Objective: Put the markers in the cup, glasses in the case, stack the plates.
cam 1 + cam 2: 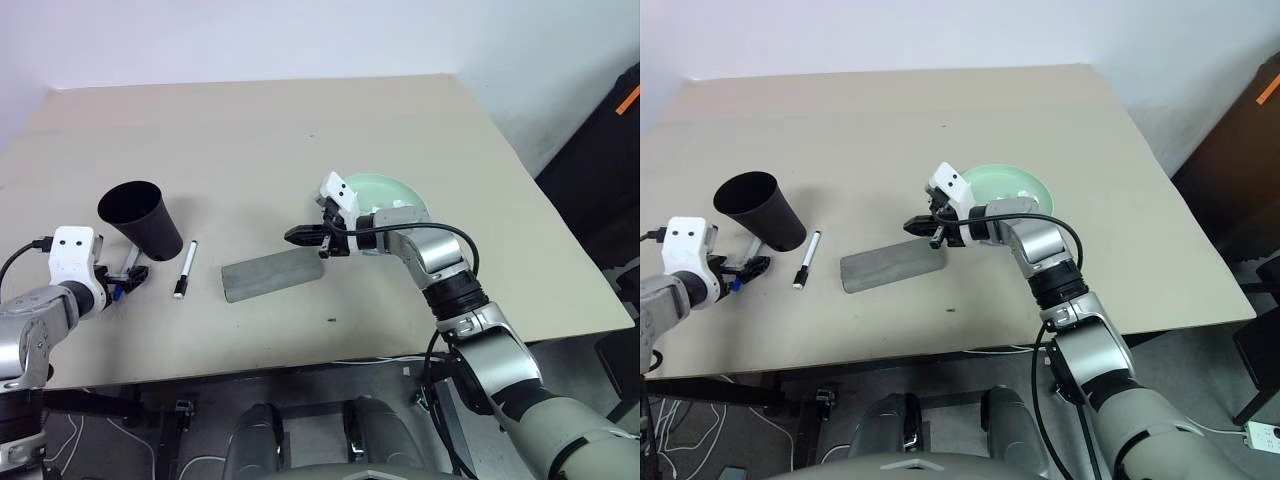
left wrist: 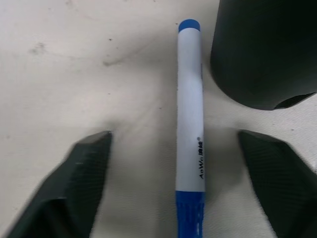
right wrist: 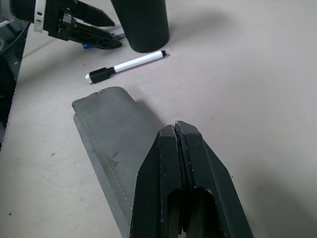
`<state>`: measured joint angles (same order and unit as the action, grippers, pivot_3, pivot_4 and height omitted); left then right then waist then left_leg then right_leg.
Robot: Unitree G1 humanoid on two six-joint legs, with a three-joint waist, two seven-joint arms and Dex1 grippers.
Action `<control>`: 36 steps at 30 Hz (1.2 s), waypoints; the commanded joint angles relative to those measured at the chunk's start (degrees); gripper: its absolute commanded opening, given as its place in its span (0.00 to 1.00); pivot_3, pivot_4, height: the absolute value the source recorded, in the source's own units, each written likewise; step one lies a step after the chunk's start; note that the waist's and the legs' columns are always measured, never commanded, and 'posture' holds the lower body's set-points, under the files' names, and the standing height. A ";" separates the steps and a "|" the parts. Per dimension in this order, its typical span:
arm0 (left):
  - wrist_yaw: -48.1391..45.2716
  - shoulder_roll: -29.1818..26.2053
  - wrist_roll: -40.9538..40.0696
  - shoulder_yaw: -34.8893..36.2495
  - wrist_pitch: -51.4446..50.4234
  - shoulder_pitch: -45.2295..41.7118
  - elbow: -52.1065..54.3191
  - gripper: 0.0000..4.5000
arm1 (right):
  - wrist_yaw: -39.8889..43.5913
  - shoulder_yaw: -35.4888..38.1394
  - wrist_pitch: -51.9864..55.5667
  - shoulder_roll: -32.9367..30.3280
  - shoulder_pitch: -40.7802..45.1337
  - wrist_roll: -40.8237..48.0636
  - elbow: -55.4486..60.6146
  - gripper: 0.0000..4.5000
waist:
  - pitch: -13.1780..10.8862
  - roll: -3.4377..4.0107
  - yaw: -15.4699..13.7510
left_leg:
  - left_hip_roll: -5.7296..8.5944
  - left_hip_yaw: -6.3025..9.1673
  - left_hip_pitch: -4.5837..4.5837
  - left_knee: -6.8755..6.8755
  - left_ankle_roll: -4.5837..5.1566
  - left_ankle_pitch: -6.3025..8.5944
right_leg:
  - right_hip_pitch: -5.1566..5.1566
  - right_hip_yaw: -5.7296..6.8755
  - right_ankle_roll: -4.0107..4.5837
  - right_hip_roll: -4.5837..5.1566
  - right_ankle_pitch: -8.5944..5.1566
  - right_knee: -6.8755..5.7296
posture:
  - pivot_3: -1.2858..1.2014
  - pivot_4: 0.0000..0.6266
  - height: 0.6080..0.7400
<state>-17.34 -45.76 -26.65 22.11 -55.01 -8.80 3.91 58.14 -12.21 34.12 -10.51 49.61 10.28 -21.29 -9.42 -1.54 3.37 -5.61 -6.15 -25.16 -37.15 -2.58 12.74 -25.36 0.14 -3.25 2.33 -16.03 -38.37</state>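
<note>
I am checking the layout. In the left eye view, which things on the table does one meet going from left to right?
Left gripper over the blue marker → cup → black marker → case → right gripper → green plate.

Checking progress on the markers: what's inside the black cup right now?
The cup looks dark inside; its bottom can't be seen. Both markers lie on the table beside it: the blue-capped marker between the left gripper's open fingers, the black-capped marker nearby.

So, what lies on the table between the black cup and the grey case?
The black-capped marker lies between cup and case, seen in both eye views.
</note>
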 commanded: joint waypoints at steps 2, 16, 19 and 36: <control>0.67 0.13 1.40 1.25 -1.78 -0.10 -0.45 0.57 | -1.05 0.10 -0.58 -0.18 0.47 0.42 1.36 0.00 | 0.00 0.00 0.15 | 0.00 0.00 0.02 0.00 -0.01 0.00 | 0.00 0.00 0.00 -0.01 0.00 -0.04 | 0.52 0.24 0.89; 8.10 2.97 5.58 8.88 -0.05 2.62 0.32 0.06 | 1.54 2.56 -4.56 -1.01 0.12 4.24 3.83 0.00 | 0.00 0.00 0.57 | -0.04 0.01 0.13 0.01 -0.06 -0.04 | 0.01 -0.04 -0.01 -0.06 0.00 -0.18 | 0.52 0.24 0.89; 9.25 3.52 7.69 10.39 5.82 2.84 -0.13 0.06 | 2.70 3.89 -7.20 -0.89 -1.61 6.53 7.14 0.00 | 0.01 -0.02 0.20 | -0.03 0.02 0.12 0.01 -0.06 -0.04 | 0.02 -0.03 -0.01 -0.03 0.00 -0.18 | 0.52 0.24 0.89; 0.51 6.92 6.82 16.09 59.00 -5.17 -6.71 0.06 | 4.35 5.42 -8.04 -1.11 -5.18 14.42 14.58 0.84 | 0.02 -0.04 -1.29 | 0.03 -0.05 0.10 -0.01 -0.06 -0.04 | 0.07 0.00 0.01 0.10 0.01 -0.10 | 0.52 0.24 0.89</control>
<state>-15.10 -38.76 -18.18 37.28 -0.22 -12.59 -4.10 62.12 -7.94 27.17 -11.36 44.30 23.17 -9.51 -9.40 -1.58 2.08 -5.58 -6.20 -25.06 -37.16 -2.63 12.70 -25.30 0.14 -3.25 2.41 -16.02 -38.48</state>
